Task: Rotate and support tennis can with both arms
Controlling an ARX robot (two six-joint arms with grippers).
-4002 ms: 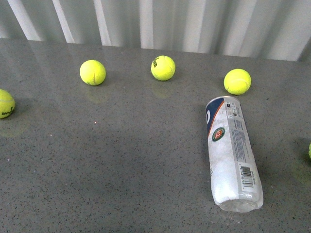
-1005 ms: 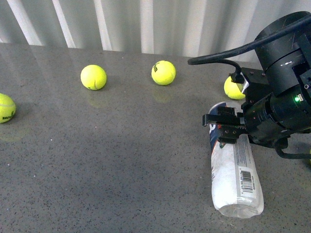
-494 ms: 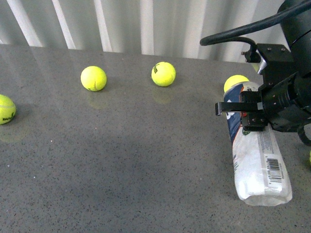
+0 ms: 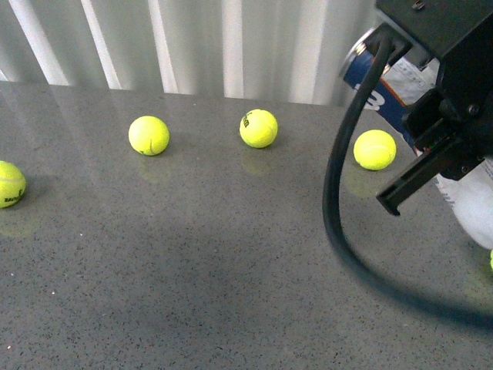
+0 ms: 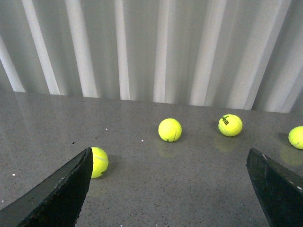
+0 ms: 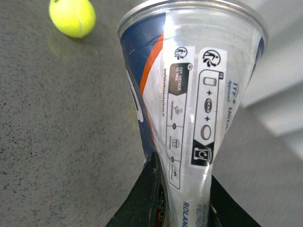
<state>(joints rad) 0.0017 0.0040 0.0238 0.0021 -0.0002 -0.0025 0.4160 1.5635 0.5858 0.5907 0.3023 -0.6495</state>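
My right gripper [image 4: 412,177] is shut on the tennis can [image 4: 385,89] and holds it off the table, tilted, with the metal rim and navy label up and far and the white end [image 4: 471,208] low at the right edge. In the right wrist view the black fingers [image 6: 142,198] pinch the dented clear can [image 6: 189,99], and the gripper [image 6: 182,203] squeezes it narrow. My left gripper [image 5: 169,156] is open and empty above the table, far from the can. It does not show in the front view.
Four yellow-green tennis balls lie in a far row [image 4: 149,135] [image 4: 258,128] [image 4: 375,149], one at the left edge [image 4: 8,183]. A thick black cable [image 4: 335,208] loops before the right arm. A white ribbed wall [image 4: 231,38] backs the grey table [image 4: 192,270].
The right arm has lifted the can from lying on the table and swung its rim end up and away. The arm now looms closer at the right.
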